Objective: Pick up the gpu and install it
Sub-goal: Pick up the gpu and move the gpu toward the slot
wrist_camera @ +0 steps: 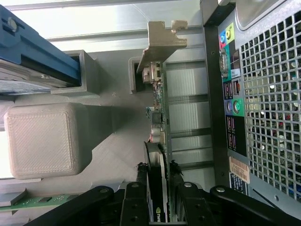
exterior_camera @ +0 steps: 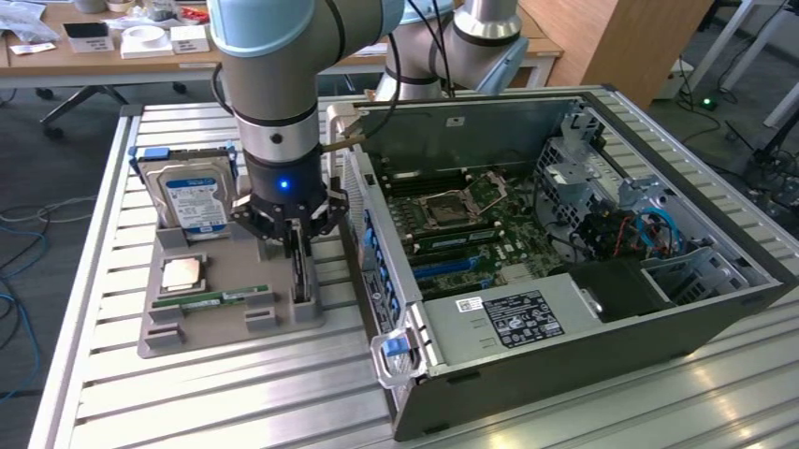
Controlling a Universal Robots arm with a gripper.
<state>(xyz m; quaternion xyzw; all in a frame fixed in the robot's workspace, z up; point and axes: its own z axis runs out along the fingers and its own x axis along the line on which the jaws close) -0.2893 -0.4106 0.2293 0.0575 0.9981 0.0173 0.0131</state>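
Pincer (wrist_camera: 157, 165) clamped on gpu (wrist_camera: 160, 113) standing edgewise in grey holder (exterior_camera: 206, 325); cooler lettering partly readable.

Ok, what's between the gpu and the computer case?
Just bare slatted table between the gpu and the computer case, as the wrist view shows.

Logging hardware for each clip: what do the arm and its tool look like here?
The arm is a thick silver-grey tube with light-blue joint caps. Its wrist unit is a black cylinder with a small glowing blue light. A thin black cable runs beside it. The tool is black, built of jointed bars with pale bolt heads.
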